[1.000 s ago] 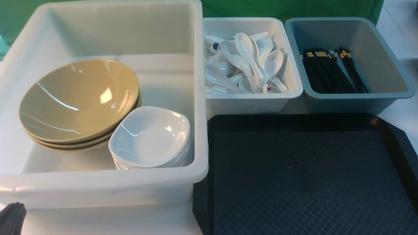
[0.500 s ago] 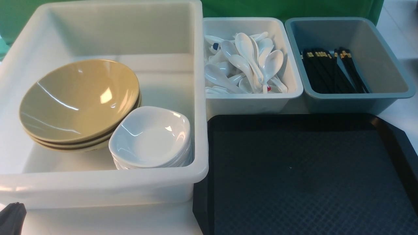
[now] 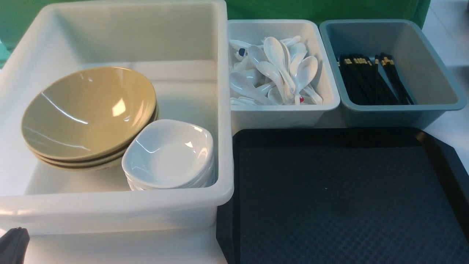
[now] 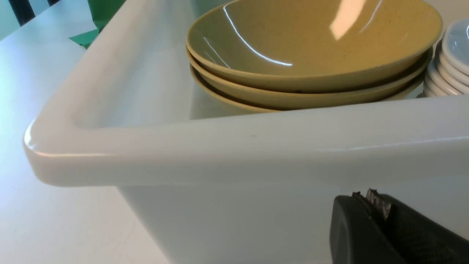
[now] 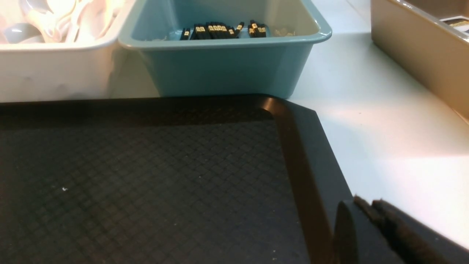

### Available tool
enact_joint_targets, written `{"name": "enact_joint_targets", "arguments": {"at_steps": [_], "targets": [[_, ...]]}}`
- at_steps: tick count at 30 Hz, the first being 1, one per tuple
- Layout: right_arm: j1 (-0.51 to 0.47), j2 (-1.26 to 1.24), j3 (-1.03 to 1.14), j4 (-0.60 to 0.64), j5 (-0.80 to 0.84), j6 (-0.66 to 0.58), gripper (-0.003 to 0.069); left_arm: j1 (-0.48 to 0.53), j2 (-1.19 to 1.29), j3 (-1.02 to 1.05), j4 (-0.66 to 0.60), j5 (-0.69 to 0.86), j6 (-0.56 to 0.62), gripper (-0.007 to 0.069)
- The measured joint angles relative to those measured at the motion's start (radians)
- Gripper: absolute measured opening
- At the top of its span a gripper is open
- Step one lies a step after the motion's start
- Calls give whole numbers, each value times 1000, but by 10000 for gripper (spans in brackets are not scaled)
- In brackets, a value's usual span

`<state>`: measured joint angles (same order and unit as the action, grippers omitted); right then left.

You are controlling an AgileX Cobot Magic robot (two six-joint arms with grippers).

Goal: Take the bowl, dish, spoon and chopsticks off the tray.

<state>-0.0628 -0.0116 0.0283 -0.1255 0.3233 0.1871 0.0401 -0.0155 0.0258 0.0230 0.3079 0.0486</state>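
Observation:
The black tray (image 3: 329, 190) lies bare at the front right, with nothing on its textured surface (image 5: 146, 176). A tan bowl (image 3: 88, 110) tops a stack of three in the big white bin, seen close in the left wrist view (image 4: 311, 36). Beside it a white dish (image 3: 170, 152) tops a stack of dishes (image 4: 456, 40). Several spoons (image 3: 278, 69) fill the small white bin. Chopsticks (image 3: 366, 80) lie in the grey-blue bin (image 5: 220, 30). My left gripper (image 4: 368, 194) is shut and empty, low outside the big bin's near left corner (image 3: 16, 231). My right gripper (image 5: 366, 202) is slightly open and empty by the tray's right rim.
The big white bin (image 3: 223, 110) stands left of the tray. The small white bin (image 3: 285, 110) and the grey-blue bin (image 3: 403, 110) stand side by side behind the tray. A tan container (image 5: 421, 55) sits farther right on the white table. Green cloth hangs at the back.

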Motion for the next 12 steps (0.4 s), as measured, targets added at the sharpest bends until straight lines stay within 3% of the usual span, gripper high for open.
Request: {"name": "enact_joint_targets", "arguments": {"at_steps": [12], "targets": [[0,0,0,0,0,0,90,0,0,0,0,0,0,-11]]}}
